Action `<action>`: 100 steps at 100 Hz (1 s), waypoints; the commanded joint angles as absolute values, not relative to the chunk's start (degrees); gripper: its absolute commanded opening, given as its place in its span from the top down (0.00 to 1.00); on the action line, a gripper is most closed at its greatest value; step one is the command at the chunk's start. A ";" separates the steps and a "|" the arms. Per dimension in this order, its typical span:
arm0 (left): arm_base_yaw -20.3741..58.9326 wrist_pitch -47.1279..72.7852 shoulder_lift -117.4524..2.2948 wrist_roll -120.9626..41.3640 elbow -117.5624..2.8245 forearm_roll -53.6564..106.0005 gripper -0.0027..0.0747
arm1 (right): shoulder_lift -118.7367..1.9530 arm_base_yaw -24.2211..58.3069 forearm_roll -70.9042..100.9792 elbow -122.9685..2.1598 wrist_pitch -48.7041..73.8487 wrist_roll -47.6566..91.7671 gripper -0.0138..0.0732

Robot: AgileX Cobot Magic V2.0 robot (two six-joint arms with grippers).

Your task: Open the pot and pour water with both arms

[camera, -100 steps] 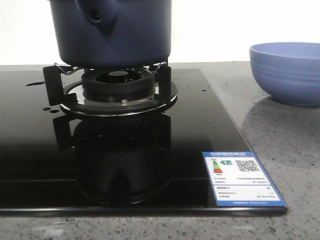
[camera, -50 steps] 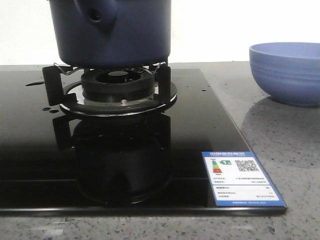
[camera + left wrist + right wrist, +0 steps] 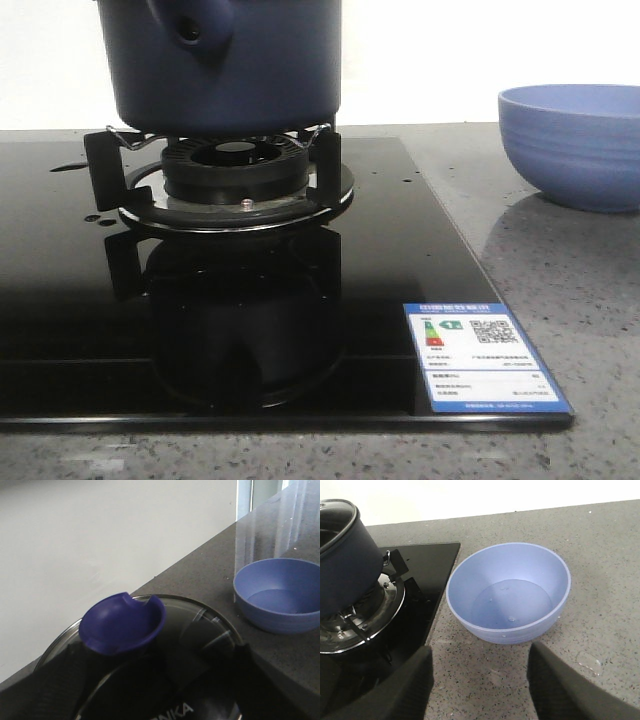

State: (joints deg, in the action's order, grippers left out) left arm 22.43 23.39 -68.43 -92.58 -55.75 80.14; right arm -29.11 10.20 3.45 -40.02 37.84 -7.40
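1. The speckled grey tabletop carries everything, with a white wall behind it.
2. A glossy black stove lies on the tabletop, its near right corner bearing a blue and white label.
3. The pot, dark navy, sits on the stove's burner, held up by black metal supports; its stubby handle with a round hole faces the front camera.
4. A glass lid covers the pot, topped by a blue cupped knob.
5. A lighter blue bowl stands on the tabletop just beside the stove's right edge.
6. The left pincer hovers right above the lid, its dark fingers either side of the knob, spread.
7. The right pincer hangs over the tabletop near the bowl, spread apart and pinching nothing.
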 commanded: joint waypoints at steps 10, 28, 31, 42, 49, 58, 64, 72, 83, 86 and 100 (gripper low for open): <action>19.20 28.33 -71.67 -102.65 -60.47 94.48 0.28 | -29.86 10.28 2.73 -41.91 32.83 -6.85 0.40; 16.43 34.49 -75.71 -103.42 -63.98 96.53 0.28 | -29.86 10.28 2.73 -41.91 32.83 -6.85 0.40; 16.43 34.58 -76.49 -103.42 -64.58 96.53 0.28 | -29.86 10.28 2.73 -41.91 32.83 -6.85 0.40; 16.43 34.36 -78.32 -103.42 -65.19 96.53 0.28 | -29.86 10.28 2.73 -41.91 32.83 -6.85 0.40; 16.43 34.00 -79.23 -103.42 -65.19 96.72 0.28 | -29.86 10.28 2.73 -41.91 32.83 -6.85 0.40; 16.43 34.81 -79.78 -103.28 -65.19 97.14 0.28 | -29.86 10.28 2.73 -41.91 32.72 -6.85 0.40; 16.43 35.68 -79.85 -103.70 -65.19 97.14 0.28 | -29.86 10.28 2.73 -41.91 32.72 -6.85 0.40; 16.43 35.68 -80.07 -106.39 -65.19 97.37 0.28 | -29.86 10.28 2.73 -41.91 32.72 -6.85 0.40; 16.43 34.06 -80.61 -108.72 -65.19 97.49 0.28 | -29.86 10.28 2.73 -41.91 32.72 -6.85 0.40; 16.43 33.62 -80.93 -109.50 -65.19 98.18 0.28 | -29.86 10.28 2.73 -41.91 32.72 -6.85 0.40; 16.43 33.83 -82.74 -110.88 -65.19 101.35 0.27 | -29.86 10.28 2.73 -41.91 32.72 -6.85 0.40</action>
State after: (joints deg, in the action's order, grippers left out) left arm 16.55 33.45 -83.29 -109.95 -63.32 96.45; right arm -29.11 10.20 3.32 -40.02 37.10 -7.40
